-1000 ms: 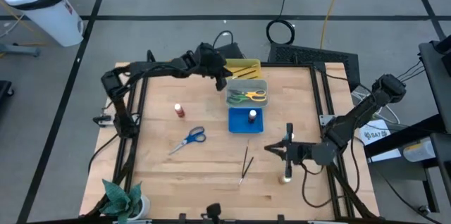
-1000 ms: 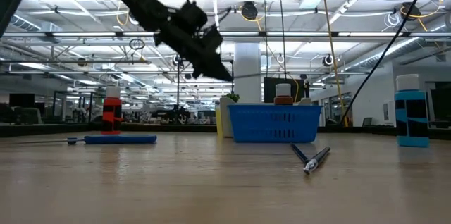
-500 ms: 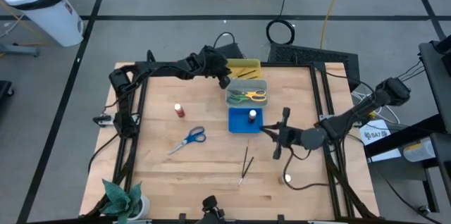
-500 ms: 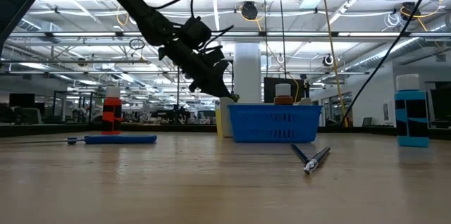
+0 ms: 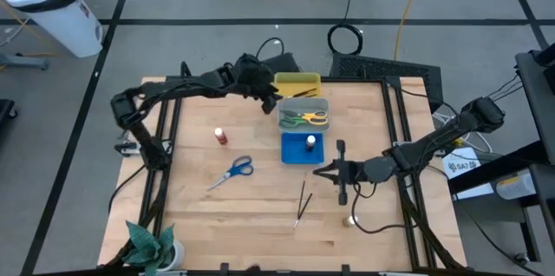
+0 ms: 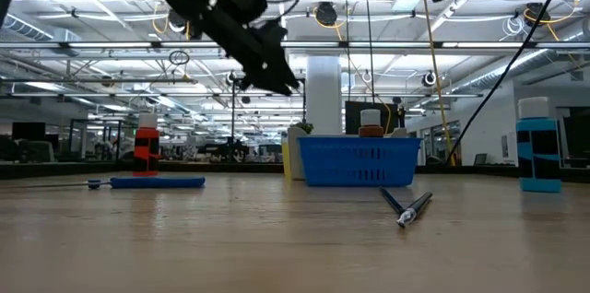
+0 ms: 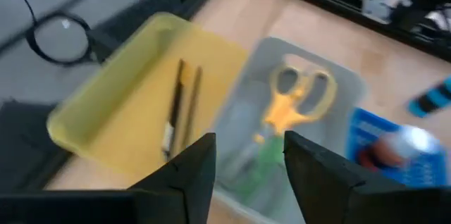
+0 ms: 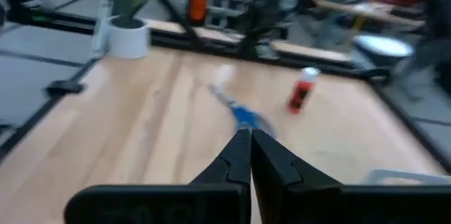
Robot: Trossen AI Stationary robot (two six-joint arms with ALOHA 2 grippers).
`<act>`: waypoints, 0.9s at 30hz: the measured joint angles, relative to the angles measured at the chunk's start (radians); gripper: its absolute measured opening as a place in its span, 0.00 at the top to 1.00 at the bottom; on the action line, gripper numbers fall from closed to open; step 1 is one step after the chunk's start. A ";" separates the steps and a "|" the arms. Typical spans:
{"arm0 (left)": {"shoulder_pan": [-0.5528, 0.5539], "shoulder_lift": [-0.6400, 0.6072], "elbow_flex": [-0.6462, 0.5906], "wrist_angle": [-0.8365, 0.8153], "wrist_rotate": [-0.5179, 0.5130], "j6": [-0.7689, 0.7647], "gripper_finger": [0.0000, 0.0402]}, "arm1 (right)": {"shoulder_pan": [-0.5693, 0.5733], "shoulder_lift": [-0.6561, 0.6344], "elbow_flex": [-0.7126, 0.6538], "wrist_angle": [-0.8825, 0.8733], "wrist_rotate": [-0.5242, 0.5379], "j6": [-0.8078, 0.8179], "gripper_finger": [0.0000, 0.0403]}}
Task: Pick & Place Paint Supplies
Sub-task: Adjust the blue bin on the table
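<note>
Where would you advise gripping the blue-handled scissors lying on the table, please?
Probably across the closed blades, just ahead of the pivot, coming straight down. The blue-handled scissors lie flat on the bare table, clear of the red paint bottle; the blades form one narrow bar, while the looped handles spread wider.

Green scissors (image 7: pixel 262 164) blurred, partly behind left gripper (image 7: pixel 248 155); brown bottle (image 7: pixel 394 146) blurred.

Legible text: none on the table or the paint supplies. A white tag (image 5: pixel 461 165) beside the right arm's base carries dark print, too small to read.
</note>
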State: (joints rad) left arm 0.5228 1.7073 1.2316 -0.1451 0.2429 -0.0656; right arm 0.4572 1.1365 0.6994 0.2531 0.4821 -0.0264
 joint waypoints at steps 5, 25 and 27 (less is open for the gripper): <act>-0.131 -0.105 -0.028 -0.058 -0.011 -0.026 0.53 | -0.029 0.118 0.036 0.000 -0.169 0.058 1.00; -0.660 -0.190 -0.246 0.206 -0.381 -0.044 0.59 | -0.128 0.744 0.473 -0.700 -0.221 0.400 1.00; -0.673 -0.190 -0.246 0.187 -0.382 -0.073 0.59 | -0.140 0.746 0.473 -0.710 -0.221 0.433 1.00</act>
State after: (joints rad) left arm -0.1498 1.5169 0.9859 0.0420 -0.1394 -0.1389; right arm 0.3171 1.8824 1.1721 -0.4568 0.2606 0.4066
